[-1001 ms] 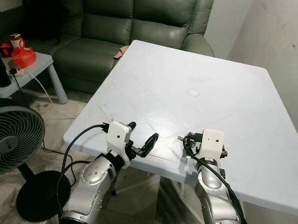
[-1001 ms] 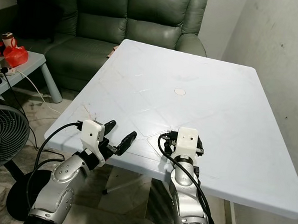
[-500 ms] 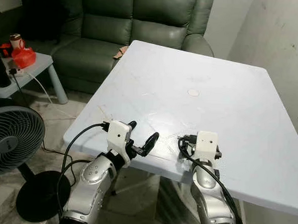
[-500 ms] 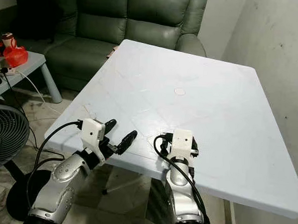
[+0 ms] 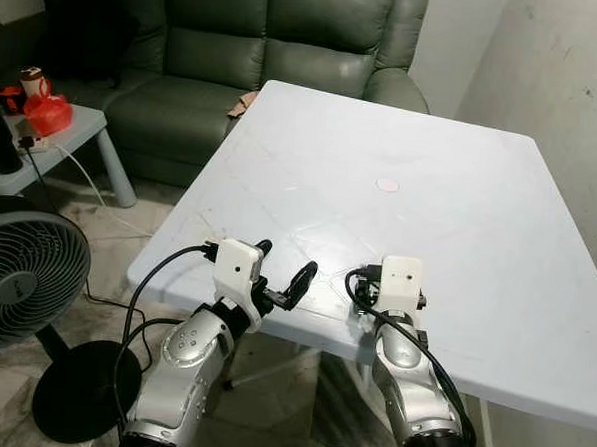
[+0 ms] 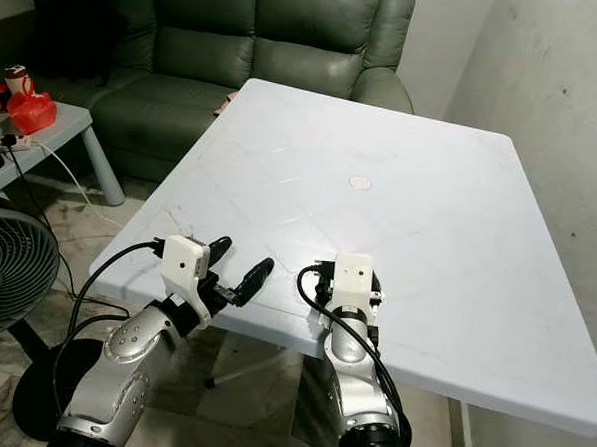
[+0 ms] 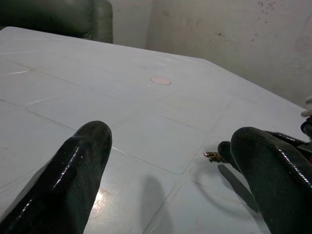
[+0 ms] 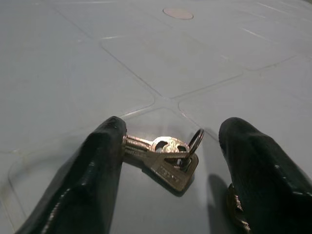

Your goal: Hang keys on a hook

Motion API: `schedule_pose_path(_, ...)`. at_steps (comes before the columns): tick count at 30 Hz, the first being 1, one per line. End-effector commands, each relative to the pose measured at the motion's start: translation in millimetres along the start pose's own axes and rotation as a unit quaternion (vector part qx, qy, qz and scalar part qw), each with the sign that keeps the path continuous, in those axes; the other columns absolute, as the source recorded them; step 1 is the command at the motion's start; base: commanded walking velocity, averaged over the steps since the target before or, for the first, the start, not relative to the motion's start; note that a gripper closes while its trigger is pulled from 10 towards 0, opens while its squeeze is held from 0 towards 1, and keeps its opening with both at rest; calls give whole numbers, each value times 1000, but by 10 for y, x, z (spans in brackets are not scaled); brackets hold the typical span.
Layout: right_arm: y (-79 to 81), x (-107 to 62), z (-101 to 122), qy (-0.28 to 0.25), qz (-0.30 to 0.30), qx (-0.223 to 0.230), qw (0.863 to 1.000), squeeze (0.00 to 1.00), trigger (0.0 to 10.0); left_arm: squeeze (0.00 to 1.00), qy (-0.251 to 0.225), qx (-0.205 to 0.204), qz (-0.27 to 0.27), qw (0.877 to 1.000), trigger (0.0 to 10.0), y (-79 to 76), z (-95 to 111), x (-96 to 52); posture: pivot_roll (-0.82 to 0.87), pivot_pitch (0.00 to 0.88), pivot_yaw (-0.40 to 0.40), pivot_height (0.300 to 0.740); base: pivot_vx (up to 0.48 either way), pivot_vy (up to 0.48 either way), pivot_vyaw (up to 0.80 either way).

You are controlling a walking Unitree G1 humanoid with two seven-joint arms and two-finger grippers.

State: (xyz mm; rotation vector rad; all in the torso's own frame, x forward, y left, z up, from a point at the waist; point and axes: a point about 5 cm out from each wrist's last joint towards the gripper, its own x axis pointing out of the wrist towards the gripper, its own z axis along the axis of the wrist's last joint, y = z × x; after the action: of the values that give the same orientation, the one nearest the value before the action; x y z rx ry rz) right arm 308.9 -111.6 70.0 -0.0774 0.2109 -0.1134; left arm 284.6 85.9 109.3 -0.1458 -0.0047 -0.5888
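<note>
Keys (image 8: 168, 158) on a small ring are lying flat on the white worktop (image 5: 461, 182) near its near edge, between the two spread black fingers of the right pincer (image 8: 170, 161), which is released and grasping nothing; one finger (image 8: 105, 161) is sitting just beside the key blades, though contact cannot be told.

Compared with a second ago, the right arm is sitting further left along the worktop's near edge, its white wrist block (image 5: 400, 279) having slid left from where it was, while the left arm is staying where it was.

Going left to right: a floor fan (image 5: 21, 269) is standing on the floor at the near left, and beyond it a small pale side table (image 5: 73, 127) is carrying a red bag (image 5: 48, 113). A dark green sofa (image 5: 278, 42) is sitting along the far side. The left pincer (image 5: 281, 273) is hovering at the worktop's near left edge, its forearm rising from below with the fingers pointing toward the far right; they are spread wide and holding nothing. In the left wrist view a bit of the keys (image 7: 212, 156) is showing beyond its finger (image 7: 268, 170). A small round disc (image 5: 388, 185) is resting near the worktop's middle. The right forearm is reaching up from below, with a black cable (image 5: 360, 297) looping beside its wrist, the pincer pointing toward the far side.
</note>
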Motion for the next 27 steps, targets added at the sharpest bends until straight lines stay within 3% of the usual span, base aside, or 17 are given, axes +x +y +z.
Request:
schedule_pose_path(1, 16, 29, 38, -6, -1, -2, 1000, 0, 0, 0, -7, 4, -2, 1000, 10000, -15, 51, 18, 45, 0, -65, 732, 0, 0, 0)
schedule_pose_path(27, 11, 42, 5, -6, -5, -1, 1000, 0, 0, 0, -10, 1, -1, 1000, 10000, -26, 60, 43, 46, 0, -67, 732, 0, 0, 0)
